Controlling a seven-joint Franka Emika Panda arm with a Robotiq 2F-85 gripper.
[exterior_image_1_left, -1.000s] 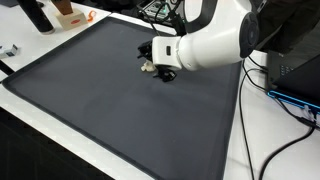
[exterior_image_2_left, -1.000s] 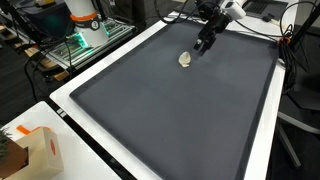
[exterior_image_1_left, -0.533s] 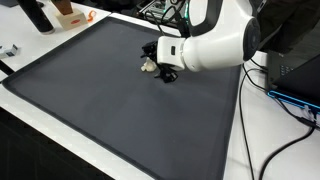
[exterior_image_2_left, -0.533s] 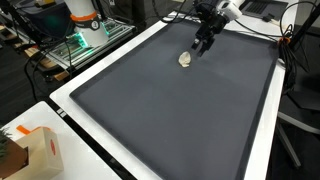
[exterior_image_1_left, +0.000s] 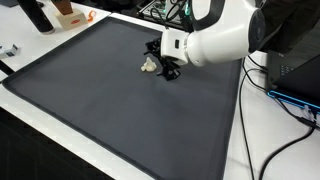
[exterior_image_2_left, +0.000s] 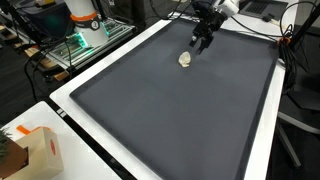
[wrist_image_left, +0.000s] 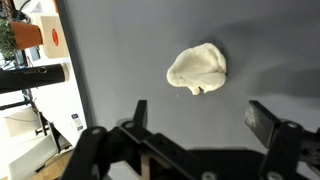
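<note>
Hovering near the small cream lumpy object on the dark grey mat, the black gripper is standing spread, empty; the object is likely handling light and soft, so grasp across its middle.

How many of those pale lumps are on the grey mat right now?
1. The cream, crumpled lump lies on the dark grey mat, just beyond the open hand, untouched. The arm could hide others.

Even indoor light, soft shadows, perhaps slight blur
</note>
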